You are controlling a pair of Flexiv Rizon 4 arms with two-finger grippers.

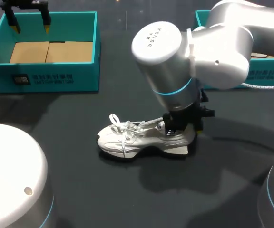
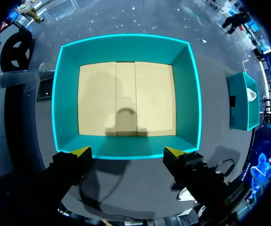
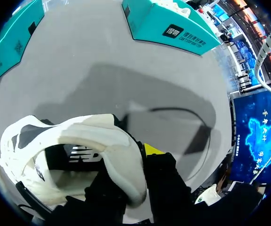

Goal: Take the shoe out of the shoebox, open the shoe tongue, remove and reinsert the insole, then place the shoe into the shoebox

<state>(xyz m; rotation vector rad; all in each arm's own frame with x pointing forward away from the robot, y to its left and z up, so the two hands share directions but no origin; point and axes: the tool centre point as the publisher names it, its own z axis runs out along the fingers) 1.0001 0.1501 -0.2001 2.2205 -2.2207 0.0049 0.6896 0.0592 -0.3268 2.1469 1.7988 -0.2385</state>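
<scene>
A white laced shoe (image 1: 132,137) hangs just above the dark table in the middle, toe toward the left. My right gripper (image 1: 182,127) is at its heel, shut on the heel collar. In the right wrist view the shoe (image 3: 79,136) fills the foreground and the collar sits between the fingers of my right gripper (image 3: 131,165), one inside the shoe and one outside. The teal shoebox (image 1: 46,78) stands at the back left with only a cardboard floor showing. My left gripper (image 1: 30,26) hangs open over its far edge; from the left wrist, my left gripper (image 2: 128,151) looks down into the shoebox (image 2: 126,40).
A second teal box (image 1: 270,76) stands at the back right, partly behind my right arm, and also shows as the second box (image 2: 241,106) and the second box (image 3: 168,23). Bare dark tabletop lies between the shoe and both boxes.
</scene>
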